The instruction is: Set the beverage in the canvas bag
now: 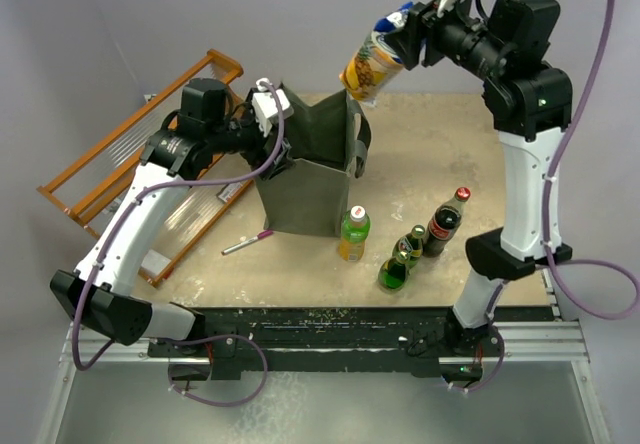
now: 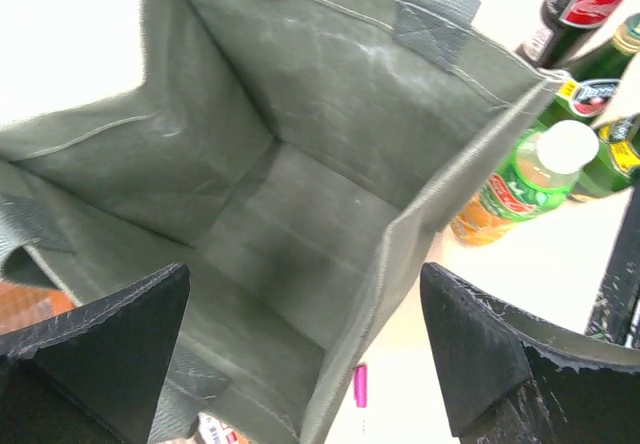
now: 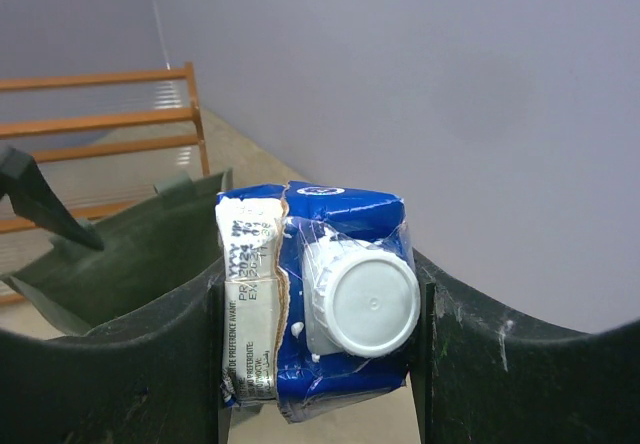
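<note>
Beverage: a carton with a blue top and white cap hangs tilted in the air just above the far right corner of the canvas bag; it is not yet inside.
Right end effector: clenched on the carton's upper end, a finger on each side of the cap, so the base points down toward the opening.
Left end effector: released and spread wide, straddling the bag's front left corner at the rim, probably to steady the mouth.
Bag contents: none; the bag stands upright on the bench, mouth gaping, floor bare.
Outside the bag: four bottles stand just to its right.
Next move: probably a descent clear of the rim.
</note>
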### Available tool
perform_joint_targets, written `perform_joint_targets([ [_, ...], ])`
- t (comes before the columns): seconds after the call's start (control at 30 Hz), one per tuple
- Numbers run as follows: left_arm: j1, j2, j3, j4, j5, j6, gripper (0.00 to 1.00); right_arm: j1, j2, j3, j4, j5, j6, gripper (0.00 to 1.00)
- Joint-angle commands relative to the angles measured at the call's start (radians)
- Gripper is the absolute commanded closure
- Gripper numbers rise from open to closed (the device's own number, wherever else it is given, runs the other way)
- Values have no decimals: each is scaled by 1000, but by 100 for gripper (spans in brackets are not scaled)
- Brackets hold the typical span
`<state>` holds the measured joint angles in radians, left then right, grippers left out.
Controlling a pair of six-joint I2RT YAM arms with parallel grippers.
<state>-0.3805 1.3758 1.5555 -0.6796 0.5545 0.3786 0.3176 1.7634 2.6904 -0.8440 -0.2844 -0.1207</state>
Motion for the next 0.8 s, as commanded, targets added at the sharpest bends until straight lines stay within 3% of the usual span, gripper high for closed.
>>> perform_joint_targets([
  [0.0,3,24,21,-52,150,89,1,59,31,209,304,-47,8,100],
  [0.3,3,30,-12,-82,180,135,9,222,135,273,278,-58,-43,100],
  [0.77,3,-3,-54,-67,187,161,16,242,40,129,291,-69,-28,100],
])
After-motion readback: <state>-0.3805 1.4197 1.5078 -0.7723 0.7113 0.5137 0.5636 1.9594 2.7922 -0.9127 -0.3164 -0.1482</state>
